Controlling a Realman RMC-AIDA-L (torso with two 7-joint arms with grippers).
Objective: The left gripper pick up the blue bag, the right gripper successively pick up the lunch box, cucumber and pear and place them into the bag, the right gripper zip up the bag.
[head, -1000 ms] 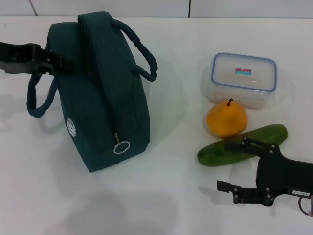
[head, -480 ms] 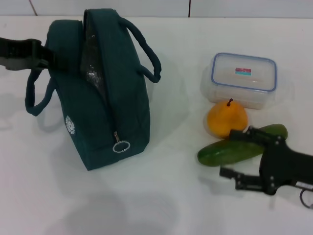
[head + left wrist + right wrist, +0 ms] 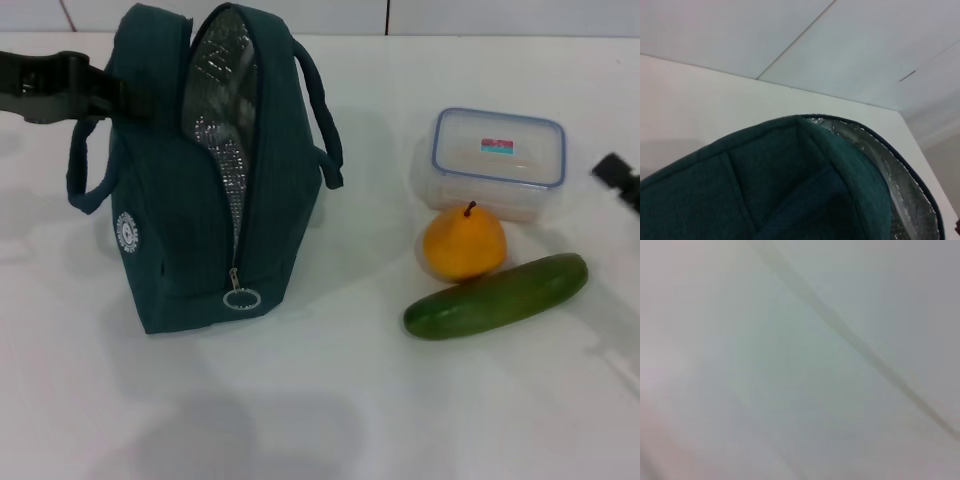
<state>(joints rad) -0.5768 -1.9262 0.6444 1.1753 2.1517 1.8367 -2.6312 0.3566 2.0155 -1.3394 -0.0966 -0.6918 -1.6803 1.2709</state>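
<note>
Lifted upright, one blue bag gapes; left tool pinches it; right tool's empty, whether open or closed unclear.

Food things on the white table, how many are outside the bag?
3: clear plastic lunch box farthest back, yellow-orange pear touching its front, long green cucumber nearest. The open teal-blue bag may hide more.

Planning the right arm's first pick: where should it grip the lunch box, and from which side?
Probably from above, across the short sides of the lunch box: it lies flat, lid up, with the pear close against its near edge.
</note>
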